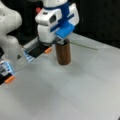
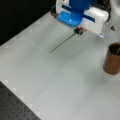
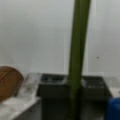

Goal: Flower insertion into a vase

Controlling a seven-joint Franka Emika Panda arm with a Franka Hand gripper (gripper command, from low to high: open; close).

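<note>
The flower shows as a thin green stem [image 2: 62, 42] slanting down to a front view's left from my gripper [image 2: 79, 30], which is shut on its upper end. In the wrist view the stem [image 3: 78, 50] runs straight up between the dark fingers [image 3: 52, 87]. The stem's far end [image 1: 83, 45] is high above the grey table. The flower's head is hidden. The dark-brown vase [image 1: 63, 53] stands upright just below and in front of my gripper [image 1: 59, 41]. In a front view the vase [image 2: 112, 61] is well to the right of the gripper, and it shows at the wrist view's lower left [image 3: 8, 81].
A black tray [image 1: 37, 50] with orange-tipped parts [image 1: 48, 50] sits at a front view's left, with another orange tip [image 1: 9, 79] nearer. The white arm base [image 1: 10, 40] rises there too. A black perforated board [image 2: 12, 107] borders the table's corner.
</note>
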